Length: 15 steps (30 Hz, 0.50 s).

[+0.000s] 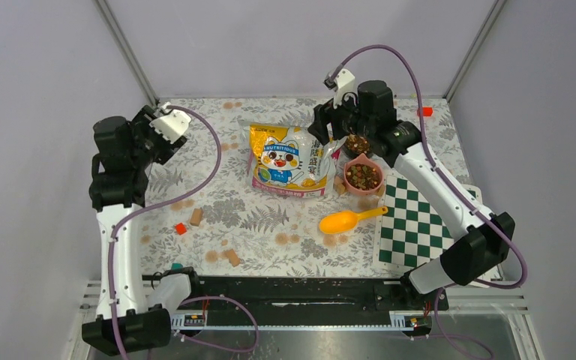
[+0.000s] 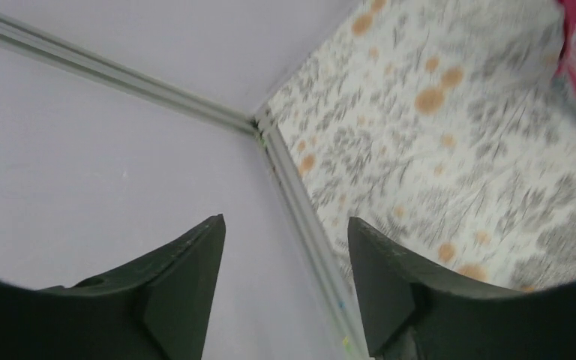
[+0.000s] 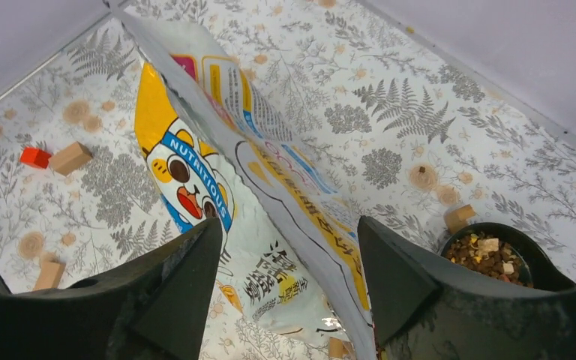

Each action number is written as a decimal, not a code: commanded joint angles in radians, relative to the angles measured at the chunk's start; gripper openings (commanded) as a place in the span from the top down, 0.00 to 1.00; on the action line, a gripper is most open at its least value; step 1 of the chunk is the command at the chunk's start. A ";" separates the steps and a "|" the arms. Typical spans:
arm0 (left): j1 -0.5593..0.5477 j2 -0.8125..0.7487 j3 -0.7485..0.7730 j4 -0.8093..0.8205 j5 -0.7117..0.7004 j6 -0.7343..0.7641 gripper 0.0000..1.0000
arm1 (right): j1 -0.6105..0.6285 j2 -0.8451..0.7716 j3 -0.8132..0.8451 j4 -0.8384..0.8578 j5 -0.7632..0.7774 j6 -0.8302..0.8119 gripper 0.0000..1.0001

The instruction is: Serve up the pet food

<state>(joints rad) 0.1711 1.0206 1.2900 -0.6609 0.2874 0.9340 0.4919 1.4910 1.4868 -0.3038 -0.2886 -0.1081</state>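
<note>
Kibble (image 1: 363,176) is sat in the pink bowl (image 1: 346,174), toward the back-right corner of the surface (image 1: 270,225). Left pincer (image 2: 286,219) is released and empty. Right pincer (image 3: 289,221) is released too, straddling the bag (image 3: 195,180) edge. Probably best lifted straight off so nothing gets snagged.

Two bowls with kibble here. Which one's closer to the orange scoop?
The pink bowl, holding kibble, just beyond the orange scoop handle's end. The dark bowl sits behind it, farther from the scoop.

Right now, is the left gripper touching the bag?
Apart. Top view: the left gripper sits far left of the bag, with patterned cloth showing between them. Its wrist view shows open jaws with nothing between.
</note>
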 commanded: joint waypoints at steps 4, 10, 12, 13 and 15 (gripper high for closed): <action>-0.002 -0.078 -0.208 0.540 0.125 -0.485 0.26 | -0.013 -0.081 0.051 0.051 0.194 0.155 0.25; -0.003 -0.062 -0.252 0.669 -0.209 -1.094 0.24 | -0.119 -0.109 0.021 -0.101 0.519 0.469 0.40; -0.002 -0.044 -0.268 0.634 -0.244 -1.230 0.26 | -0.164 -0.125 -0.036 -0.132 0.533 0.562 0.49; -0.002 -0.035 -0.282 0.631 -0.220 -1.251 0.28 | -0.180 -0.128 -0.062 -0.146 0.529 0.592 0.56; -0.002 -0.015 -0.322 0.640 -0.197 -1.325 0.32 | -0.202 -0.122 -0.115 -0.171 0.516 0.631 0.71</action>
<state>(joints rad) 0.1688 0.9741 1.0203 -0.0971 0.1513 -0.0715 0.3351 1.3903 1.4517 -0.3828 0.1299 0.3275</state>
